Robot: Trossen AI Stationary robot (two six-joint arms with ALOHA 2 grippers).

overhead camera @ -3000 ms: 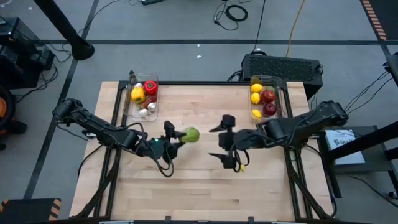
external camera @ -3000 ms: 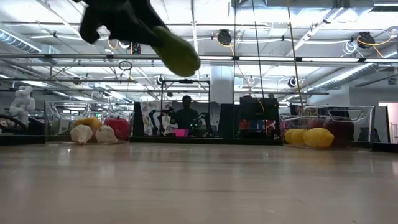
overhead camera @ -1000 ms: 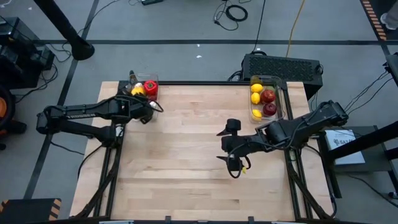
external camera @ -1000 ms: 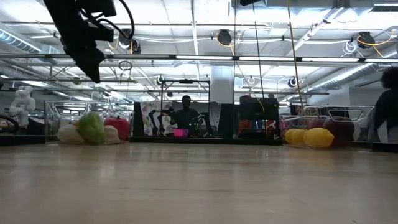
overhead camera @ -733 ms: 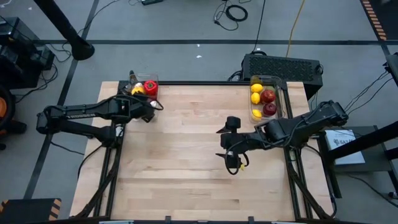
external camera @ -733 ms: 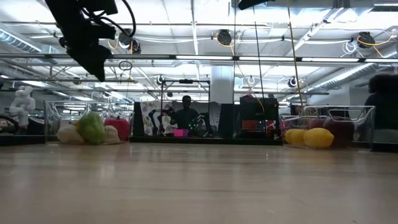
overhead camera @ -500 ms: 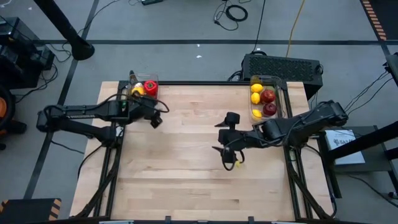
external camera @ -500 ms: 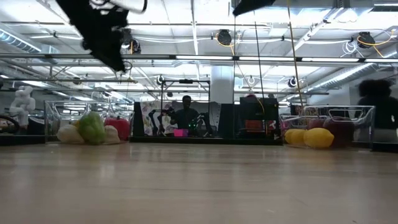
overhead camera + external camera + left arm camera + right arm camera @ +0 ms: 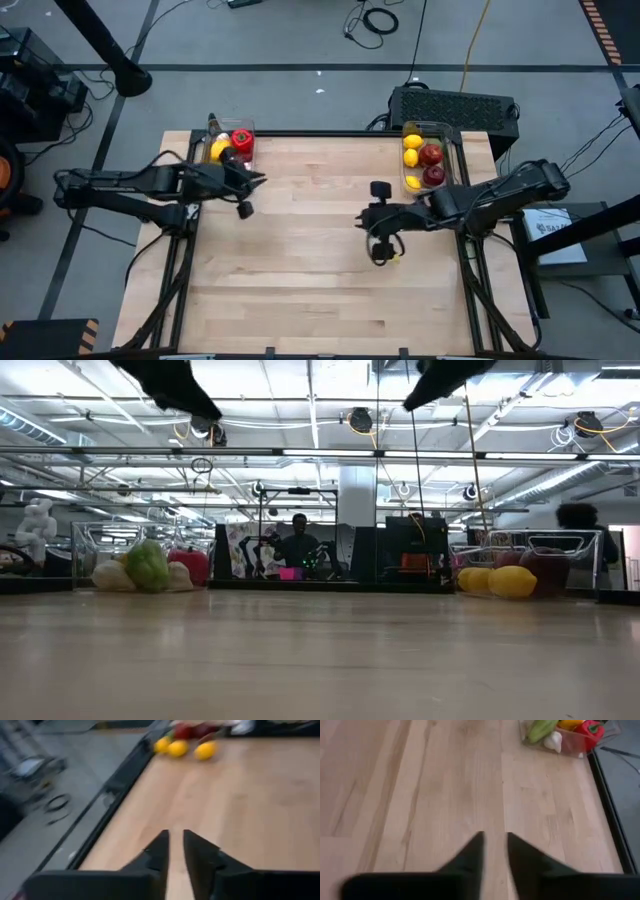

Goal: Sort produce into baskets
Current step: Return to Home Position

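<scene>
- Pale wood boards make up the bench [image 9: 300, 290], and from its near edge to its far edge we see no produce lying loose on it.
- Over the middle of the bench, well left of the right bin [image 9: 447, 150], the right hand [image 9: 494, 840] hangs above bare wood. Its fingers are drawn nearly together with only a slim gap, and they hold nothing.
- Toward the left side, just near of the left bin [image 9: 247, 126], the left hand [image 9: 176, 837] sits high above the boards. Its fingers are likewise almost closed on nothing.
- We judge the sorting finished and the step in hand to be both arms going back to rest. The next move needs no grasp, only that each arm folds toward its own side without touching the bin walls.
- At the far left corner, the left bin holds a red pepper [image 9: 241, 139], a yellow pepper [image 9: 220, 150], white garlic [image 9: 108, 575] and a green piece [image 9: 147, 565].
- At the far right corner, the right bin holds lemons [image 9: 412, 141] and red apples [image 9: 431, 154].
- Beyond the far edge, a black box [image 9: 455, 103] with cables stands on the grey floor.
- Farther back, in the low view, a person [image 9: 298, 545] sits at mid-room and part of a second person [image 9: 575, 517] shows at the right, under rows of ceiling lights.
</scene>
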